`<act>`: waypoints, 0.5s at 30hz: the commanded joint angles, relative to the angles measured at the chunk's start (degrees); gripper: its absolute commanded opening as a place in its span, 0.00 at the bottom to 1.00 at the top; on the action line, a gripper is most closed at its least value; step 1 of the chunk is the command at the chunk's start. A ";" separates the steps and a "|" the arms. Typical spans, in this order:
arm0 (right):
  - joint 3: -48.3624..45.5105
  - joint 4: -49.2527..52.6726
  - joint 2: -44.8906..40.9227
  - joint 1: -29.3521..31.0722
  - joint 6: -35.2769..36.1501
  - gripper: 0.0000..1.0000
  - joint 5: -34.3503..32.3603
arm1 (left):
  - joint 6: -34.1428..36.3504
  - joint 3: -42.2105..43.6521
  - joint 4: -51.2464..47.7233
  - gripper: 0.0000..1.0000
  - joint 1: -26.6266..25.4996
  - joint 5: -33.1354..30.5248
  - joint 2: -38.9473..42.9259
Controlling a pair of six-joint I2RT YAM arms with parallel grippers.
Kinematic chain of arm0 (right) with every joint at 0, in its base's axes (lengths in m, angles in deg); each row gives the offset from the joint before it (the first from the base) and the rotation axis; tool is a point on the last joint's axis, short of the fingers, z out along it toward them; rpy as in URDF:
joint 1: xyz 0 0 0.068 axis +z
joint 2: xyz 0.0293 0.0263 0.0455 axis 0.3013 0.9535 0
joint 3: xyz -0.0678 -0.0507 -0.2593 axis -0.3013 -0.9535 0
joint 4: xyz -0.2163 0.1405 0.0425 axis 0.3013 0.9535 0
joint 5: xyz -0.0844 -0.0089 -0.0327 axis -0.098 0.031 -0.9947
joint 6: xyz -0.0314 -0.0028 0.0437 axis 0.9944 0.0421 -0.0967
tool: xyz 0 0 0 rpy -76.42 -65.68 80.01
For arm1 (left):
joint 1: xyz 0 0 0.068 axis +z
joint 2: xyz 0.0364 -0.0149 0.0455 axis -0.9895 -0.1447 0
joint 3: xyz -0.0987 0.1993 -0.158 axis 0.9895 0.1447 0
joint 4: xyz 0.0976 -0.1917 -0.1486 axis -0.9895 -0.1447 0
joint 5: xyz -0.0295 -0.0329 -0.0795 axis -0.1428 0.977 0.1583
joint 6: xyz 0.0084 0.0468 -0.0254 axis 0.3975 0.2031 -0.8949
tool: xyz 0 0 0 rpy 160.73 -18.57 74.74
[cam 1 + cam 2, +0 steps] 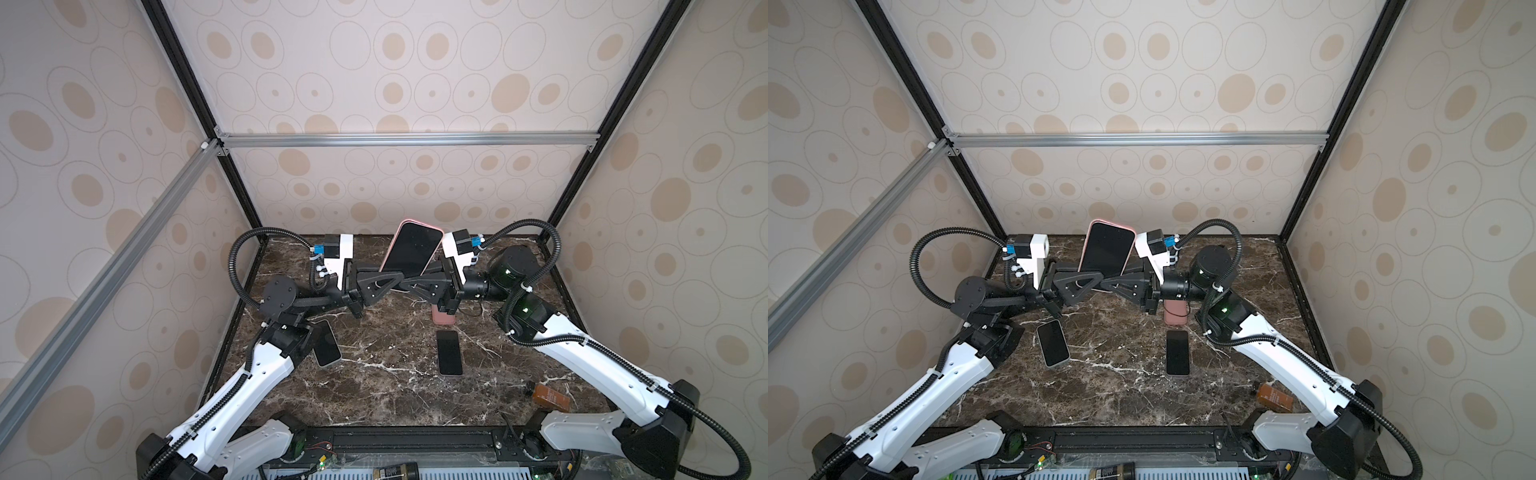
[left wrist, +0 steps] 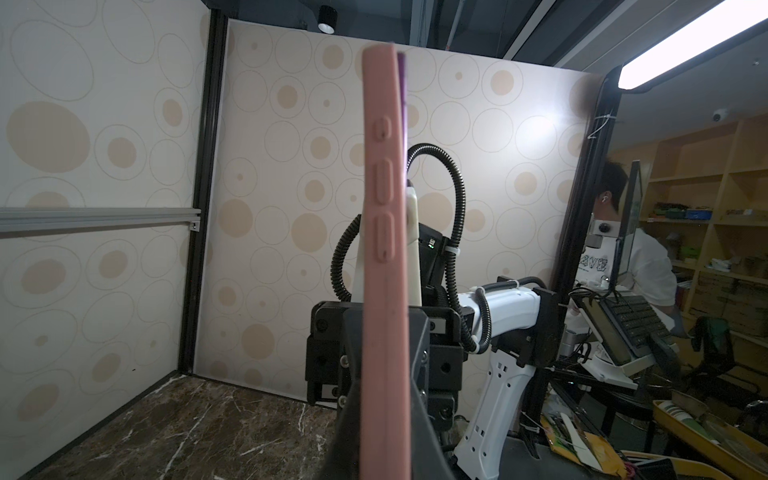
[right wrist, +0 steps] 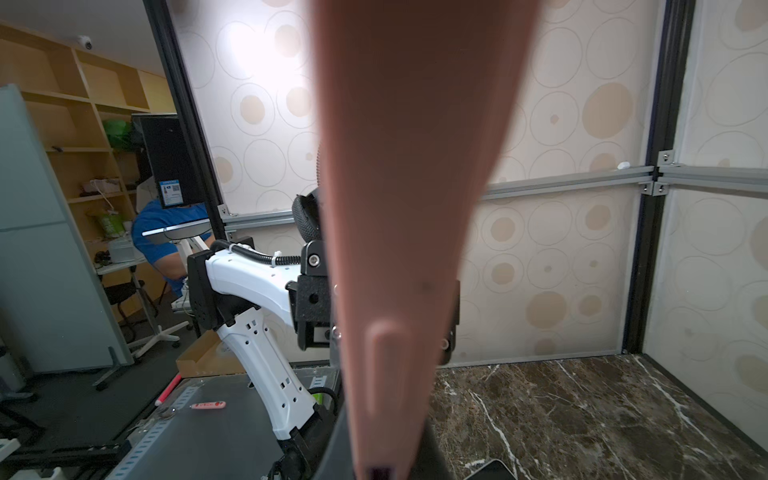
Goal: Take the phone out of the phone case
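Phone (image 1: 411,249) black-screened; case (image 2: 384,291) pink, raised side buttons (image 2: 383,195).

A dark marble tabletop (image 1: 374,395) is filling the booth floor; an amber bottle (image 1: 550,397) is lying on its side near the table's 4 o'clock edge; circle-patterned walls (image 1: 395,83) are enclosing three sides; an aluminium rail (image 1: 407,139) is crossing the back wall at 12 o'clock; outside the booth, a strip light (image 2: 685,45) is glowing overhead and a person in white (image 2: 648,266) is sitting by wooden shelves (image 2: 706,187).
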 commanded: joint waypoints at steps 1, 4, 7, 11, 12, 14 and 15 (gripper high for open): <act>0.08 4.94 -3.18 0.25 5.50 0.00 -5.31 | 7.71 -5.07 -9.13 0.30 -0.23 -3.38 1.76; -1.15 10.64 -5.88 0.16 9.61 0.00 -10.37 | 13.48 -8.98 -17.98 0.45 -0.28 -7.06 1.97; -1.29 18.56 -8.64 0.04 13.84 0.00 -15.31 | 20.19 -13.96 -28.60 0.47 -0.95 -10.90 1.19; -1.06 27.88 -11.88 0.12 19.52 0.00 -22.37 | 27.91 -16.98 -35.42 0.47 -2.89 -20.03 2.12; -0.97 29.60 -12.53 0.07 20.73 0.00 -24.32 | 29.62 -17.40 -36.47 0.46 -3.59 -23.42 2.41; -0.97 32.82 -13.68 0.11 22.67 0.00 -28.20 | 33.26 -18.11 -38.40 0.46 -5.66 -29.99 2.79; -1.05 34.14 -14.14 0.11 23.55 0.00 -30.11 | 35.15 -18.31 -38.90 0.46 -6.82 -32.20 2.90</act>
